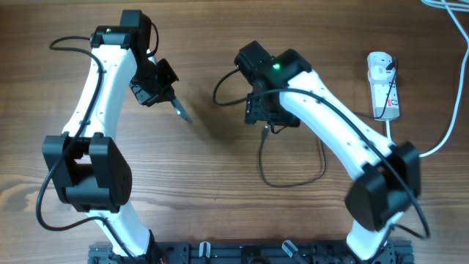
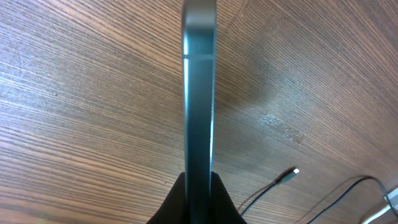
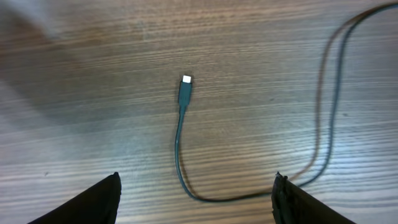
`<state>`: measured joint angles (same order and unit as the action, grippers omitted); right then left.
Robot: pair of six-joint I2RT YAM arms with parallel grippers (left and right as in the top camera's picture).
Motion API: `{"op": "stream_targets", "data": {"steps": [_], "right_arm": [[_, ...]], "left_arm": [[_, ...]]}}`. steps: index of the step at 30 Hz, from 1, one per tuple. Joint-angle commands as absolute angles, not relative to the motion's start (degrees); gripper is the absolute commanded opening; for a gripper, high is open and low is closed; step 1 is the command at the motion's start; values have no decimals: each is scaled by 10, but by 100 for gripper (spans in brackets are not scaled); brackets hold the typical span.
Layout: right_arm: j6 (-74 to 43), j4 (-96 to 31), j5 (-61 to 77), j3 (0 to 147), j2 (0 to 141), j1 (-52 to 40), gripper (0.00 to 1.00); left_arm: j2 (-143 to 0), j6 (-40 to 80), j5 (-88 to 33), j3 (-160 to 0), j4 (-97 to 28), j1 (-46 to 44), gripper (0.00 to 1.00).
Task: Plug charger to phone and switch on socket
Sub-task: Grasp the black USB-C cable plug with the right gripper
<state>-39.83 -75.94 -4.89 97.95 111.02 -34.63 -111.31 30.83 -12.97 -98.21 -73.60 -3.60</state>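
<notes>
My left gripper [image 1: 168, 99] is shut on the phone [image 1: 180, 111] and holds it on edge above the table. In the left wrist view the phone [image 2: 199, 93] shows as a thin teal edge between the jaws [image 2: 199, 190]; its screen is hidden. The charger plug tip [image 1: 264, 135] lies on the table at the end of a thin black cable [image 1: 293, 182]. My right gripper [image 1: 269, 119] is open and empty, hovering well above the plug [image 3: 185, 90], with its fingers [image 3: 196, 183] either side of the cable. The plug also shows in the left wrist view [image 2: 291, 173]. The white socket [image 1: 382, 84] lies at the far right.
The black cable loops on the table under the right arm and runs up to an adapter in the socket. A thicker white cord [image 1: 451, 117] curves along the right edge. Bare wood lies between the two grippers.
</notes>
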Motion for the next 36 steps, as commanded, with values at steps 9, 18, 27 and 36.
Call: {"op": "stream_targets", "data": {"steps": [9,18,27,36], "right_arm": [[-374,-707,30,966,1235,-304,66],[-362,-592,81,839,1235,-304,59],[-382,-586,80,839,1235,-311,29],[-391,-583,80,839,1235,-313,17]], "left_arm": [[-1095,318,-119,-986,-736,-34,4],[-1095,318,-119,-986,-735,-34,4],[-1095,318,-119,-986,-733,-34,4],[-1095,318,-119,-986,-731,-34,4]]}}
